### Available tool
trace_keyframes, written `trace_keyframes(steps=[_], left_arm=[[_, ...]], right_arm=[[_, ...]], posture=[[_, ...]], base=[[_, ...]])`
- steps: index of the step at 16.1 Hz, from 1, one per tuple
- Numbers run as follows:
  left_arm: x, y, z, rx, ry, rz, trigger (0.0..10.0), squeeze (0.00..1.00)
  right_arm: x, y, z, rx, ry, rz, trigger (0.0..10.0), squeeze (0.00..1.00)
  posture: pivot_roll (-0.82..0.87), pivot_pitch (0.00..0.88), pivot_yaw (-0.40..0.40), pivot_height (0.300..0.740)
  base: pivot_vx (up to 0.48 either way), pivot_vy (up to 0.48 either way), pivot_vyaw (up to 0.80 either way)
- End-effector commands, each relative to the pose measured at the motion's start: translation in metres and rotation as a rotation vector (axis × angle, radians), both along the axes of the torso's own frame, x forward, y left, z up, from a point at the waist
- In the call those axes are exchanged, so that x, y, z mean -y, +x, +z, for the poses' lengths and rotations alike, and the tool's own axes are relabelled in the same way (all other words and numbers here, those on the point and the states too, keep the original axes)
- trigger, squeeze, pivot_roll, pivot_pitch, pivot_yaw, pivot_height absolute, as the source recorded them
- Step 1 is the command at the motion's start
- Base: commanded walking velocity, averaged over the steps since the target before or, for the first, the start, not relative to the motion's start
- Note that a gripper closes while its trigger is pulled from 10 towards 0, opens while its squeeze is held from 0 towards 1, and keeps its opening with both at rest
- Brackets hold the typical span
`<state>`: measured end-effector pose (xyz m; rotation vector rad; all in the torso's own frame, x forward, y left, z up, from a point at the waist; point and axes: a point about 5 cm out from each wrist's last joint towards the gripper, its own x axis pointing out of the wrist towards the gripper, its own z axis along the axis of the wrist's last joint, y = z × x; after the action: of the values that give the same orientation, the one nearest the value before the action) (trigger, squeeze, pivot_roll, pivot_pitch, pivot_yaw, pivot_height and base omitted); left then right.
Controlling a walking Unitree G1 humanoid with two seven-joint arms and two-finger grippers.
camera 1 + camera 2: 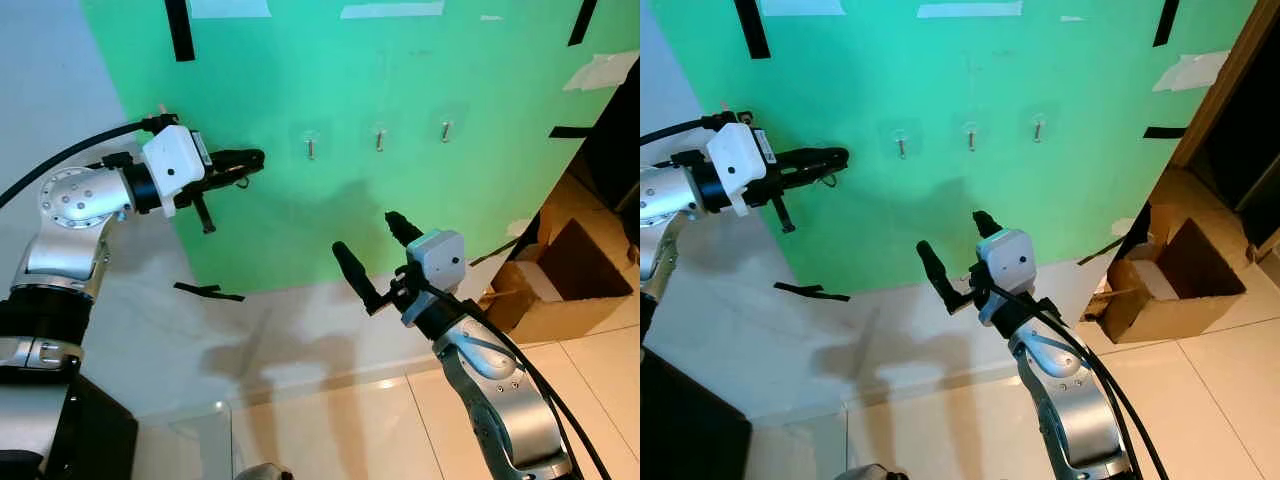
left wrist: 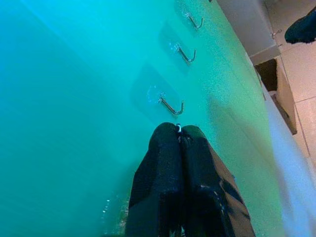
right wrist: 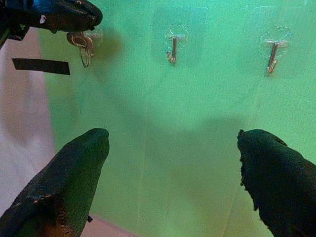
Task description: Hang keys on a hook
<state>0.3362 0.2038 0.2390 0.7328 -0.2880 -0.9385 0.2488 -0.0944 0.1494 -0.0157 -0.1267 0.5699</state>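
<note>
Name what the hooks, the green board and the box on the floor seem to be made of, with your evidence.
Hooks: likely bare metal, thin and shiny, on clear, probably plastic, stick-on pads. Green board: matte, faintly ribbed, perhaps corrugated plastic or card. Box: brown cardboard, with folded flaps.

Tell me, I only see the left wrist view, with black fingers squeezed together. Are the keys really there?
Observer: Yes. The key ring dangles under the tip of the left end effector.
Operator: Where's the other arm?
Observer: The right end effector is open, lower down, pointing at the green wall.
Operator: Anything else on that wall?
Observer: A strip of black tape is stuck below the left end effector.
</note>
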Motion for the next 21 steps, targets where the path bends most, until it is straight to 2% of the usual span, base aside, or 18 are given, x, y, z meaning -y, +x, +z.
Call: trace_keyframes(steps=[1, 6, 10, 14, 16, 17, 19, 21], left_arm=[[-0.004, 0.001, 0.002, 0.026, 0.027, 0.017, 10.0, 0.0], [-0.007, 0.007, 0.003, 0.09, 0.058, 0.056, 10.0, 0.0], [-0.006, 0.013, 0.016, 0.174, -0.008, 0.098, 10.0, 0.0], [-0.006, 0.018, 0.022, 0.238, -0.016, 0.123, 10.0, 0.0], [-0.007, 0.017, 0.028, 0.24, -0.05, 0.117, 10.0, 0.0], [-0.006, 0.016, 0.029, 0.208, -0.094, 0.092, 10.0, 0.0], [-0.004, 0.014, 0.03, 0.215, -0.1, 0.074, 10.0, 0.0], [-0.002, 0.012, 0.031, 0.245, -0.068, 0.058, 10.0, 0.0]], right_arm=[[-0.002, 0.002, 0.003, 0.021, 0.002, 0.011, 10.0, 0.0], [-0.004, 0.004, 0.004, 0.032, 0.003, 0.011, 10.0, 0.0], [-0.005, 0.004, 0.004, 0.035, 0.005, 0.01, 10.0, 0.0], [-0.005, 0.007, 0.004, 0.042, 0.007, 0.005, 10.0, 0.0], [-0.005, 0.007, 0.004, 0.046, 0.006, 0.004, 10.0, 0.0], [-0.005, 0.007, 0.004, 0.047, 0.007, 0.004, 10.0, 0.0], [-0.005, 0.007, 0.003, 0.047, 0.009, 0.005, 10.0, 0.0], [-0.006, 0.007, 0.003, 0.048, 0.01, 0.007, 10.0, 0.0]], posture=[[-0.01, 0.0, 0.049, 0.74], [-0.01, 0.0, 0.057, 0.74], [-0.01, 0.0, 0.057, 0.74], [-0.01, 0.0, 0.057, 0.74], [-0.01, 0.0, 0.058, 0.74], [0.0, 0.0, 0.058, 0.74], [0.0, 0.0, 0.056, 0.74], [0.0, 0.0, 0.058, 0.74]], base=[[0.0, 0.0, 0.0], [0.0, 0.0, 0.0], [0.0, 0.0, 0.0], [0.0, 0.0, 0.0], [0.0, 0.0, 0.0], [0.0, 0.0, 0.0], [0.0, 0.0, 0.0], [0.0, 0.0, 0.0]])
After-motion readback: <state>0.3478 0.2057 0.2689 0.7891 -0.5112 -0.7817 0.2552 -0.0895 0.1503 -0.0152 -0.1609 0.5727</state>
